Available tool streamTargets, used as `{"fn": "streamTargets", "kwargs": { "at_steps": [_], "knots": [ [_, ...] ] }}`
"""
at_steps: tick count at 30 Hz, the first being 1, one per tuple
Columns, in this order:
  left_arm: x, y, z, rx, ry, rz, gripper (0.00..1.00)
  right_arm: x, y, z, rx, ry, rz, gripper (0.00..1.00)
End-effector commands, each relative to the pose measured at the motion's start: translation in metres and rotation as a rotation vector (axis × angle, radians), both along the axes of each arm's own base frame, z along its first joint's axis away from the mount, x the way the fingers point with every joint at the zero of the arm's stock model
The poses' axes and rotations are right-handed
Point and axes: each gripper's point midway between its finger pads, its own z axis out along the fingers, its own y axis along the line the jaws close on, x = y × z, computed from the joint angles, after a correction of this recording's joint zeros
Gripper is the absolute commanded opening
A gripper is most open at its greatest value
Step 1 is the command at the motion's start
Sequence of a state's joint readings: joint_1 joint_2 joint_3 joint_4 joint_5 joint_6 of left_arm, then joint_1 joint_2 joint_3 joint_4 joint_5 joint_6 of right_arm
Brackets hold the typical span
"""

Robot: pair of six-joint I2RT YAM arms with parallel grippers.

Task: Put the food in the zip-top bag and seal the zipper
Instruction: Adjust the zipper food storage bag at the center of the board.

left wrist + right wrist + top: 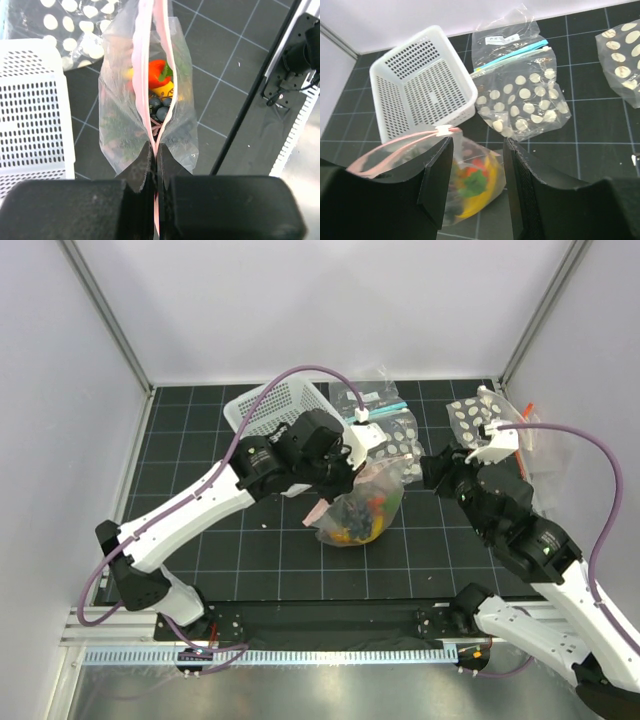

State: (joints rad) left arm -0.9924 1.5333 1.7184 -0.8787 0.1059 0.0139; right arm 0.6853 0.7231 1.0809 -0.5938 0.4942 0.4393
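The zip-top bag hangs lifted over the mat, clear with a pink zipper along its mouth. The food lies inside: red pepper, yellow banana, dark grapes. My left gripper is shut on the zipper strip, seen in the left wrist view; ahead of the jaws the mouth gapes a little. My right gripper is open at the bag's right end. In the right wrist view the bag hangs between its fingers, and a white slider sits by the left finger.
A white basket stands behind the left arm. A clear bag with a teal strip and a white-dotted bag lie at the back. Another dotted bag lies at the back right.
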Motion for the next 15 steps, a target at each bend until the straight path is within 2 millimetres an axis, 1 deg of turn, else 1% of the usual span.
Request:
{"fn": "streamTargets", "kwargs": {
  "at_steps": [1, 3, 4, 5, 6, 7, 8, 9, 10, 11, 12, 13, 14, 15],
  "knots": [
    [-0.009, 0.008, 0.025, -0.049, -0.028, -0.033, 0.0, 0.001, -0.01, 0.005, -0.06, -0.078, -0.011, 0.51],
    [-0.013, 0.012, 0.02, -0.034, -0.013, -0.04, 0.0, 0.001, -0.009, -0.003, -0.086, -0.071, 0.0, 0.53],
    [-0.013, 0.014, 0.018, -0.025, -0.012, -0.035, 0.0, 0.002, -0.007, -0.015, -0.109, -0.058, 0.016, 0.55],
    [-0.014, 0.019, 0.018, -0.011, -0.017, -0.027, 0.0, -0.002, 0.001, -0.019, -0.111, -0.064, 0.069, 0.56],
    [-0.014, 0.022, 0.013, 0.004, -0.015, -0.019, 0.0, -0.001, 0.007, -0.018, -0.116, -0.099, 0.106, 0.57],
    [-0.013, 0.025, 0.011, 0.013, -0.017, -0.013, 0.0, -0.002, 0.012, -0.032, -0.125, -0.089, 0.134, 0.6],
    [-0.014, 0.03, 0.011, 0.021, -0.025, -0.011, 0.0, -0.005, 0.014, -0.031, -0.111, -0.109, 0.159, 0.62],
    [-0.014, 0.034, 0.005, 0.043, -0.026, -0.008, 0.0, -0.007, 0.021, -0.03, -0.096, -0.131, 0.197, 0.63],
    [-0.014, 0.037, 0.003, 0.055, -0.032, -0.012, 0.0, -0.008, 0.024, -0.037, -0.102, -0.126, 0.214, 0.63],
    [-0.014, 0.04, 0.002, 0.065, -0.038, -0.016, 0.0, -0.01, 0.028, -0.038, -0.103, -0.136, 0.243, 0.63],
    [-0.013, 0.044, 0.0, 0.077, -0.052, -0.014, 0.0, -0.014, 0.034, -0.033, -0.085, -0.165, 0.287, 0.64],
    [-0.011, 0.047, -0.001, 0.084, -0.063, -0.008, 0.0, -0.015, 0.037, -0.039, -0.093, -0.17, 0.31, 0.64],
    [-0.01, 0.048, -0.002, 0.087, -0.073, -0.005, 0.0, -0.018, 0.042, -0.038, -0.089, -0.189, 0.342, 0.65],
    [-0.007, 0.05, -0.001, 0.085, -0.097, -0.001, 0.0, -0.023, 0.048, -0.027, -0.061, -0.244, 0.382, 0.65]
  ]
}}
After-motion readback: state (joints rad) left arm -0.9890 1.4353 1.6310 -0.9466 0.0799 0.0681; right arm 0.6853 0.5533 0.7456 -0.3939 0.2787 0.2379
